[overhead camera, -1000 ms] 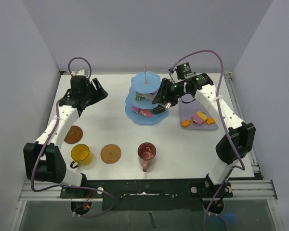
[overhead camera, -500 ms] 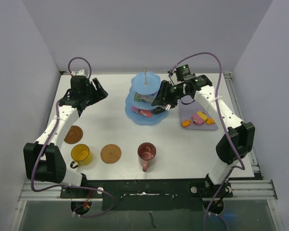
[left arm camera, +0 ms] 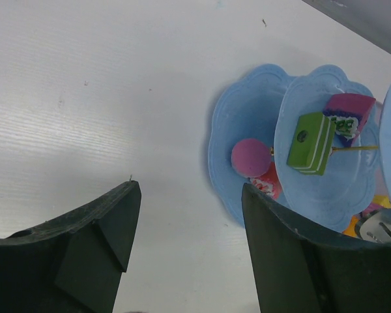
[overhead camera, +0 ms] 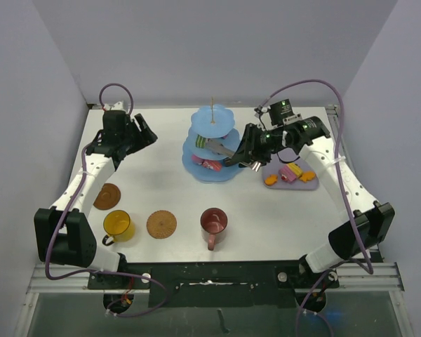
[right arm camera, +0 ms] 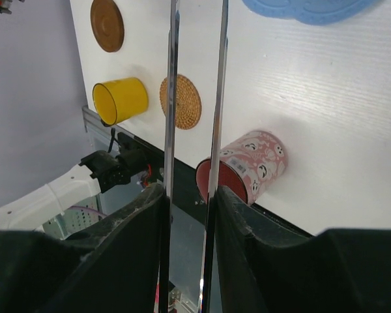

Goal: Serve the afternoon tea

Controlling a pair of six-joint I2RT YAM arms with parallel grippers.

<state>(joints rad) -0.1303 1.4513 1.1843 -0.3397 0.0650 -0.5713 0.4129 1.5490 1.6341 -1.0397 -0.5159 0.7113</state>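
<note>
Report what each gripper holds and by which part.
The right gripper holds the thin metal tongs, its fingers pressing both blades from outside, well back from the tips. The left gripper is open and holds nothing.

Top view: you see the whole table (overhead camera: 161,161) from above its near edge. Wrist views: closer, both sharing the stand (left arm camera: 229,117).

Light-blue three-tier stand (overhead camera: 221,116) is upright at far centre, with a green layered slice (left arm camera: 311,142) and a purple slice (left arm camera: 347,112) on the middle tier and a pink ball (left arm camera: 249,157) on the bottom tier. Yellow mug (overhead camera: 117,225) and dark-red mug (overhead camera: 213,221) stand upright in the near row, neither on a coaster. Left coaster (overhead camera: 107,196) and right coaster (overhead camera: 161,224) lie flat either side of the yellow mug.
</note>
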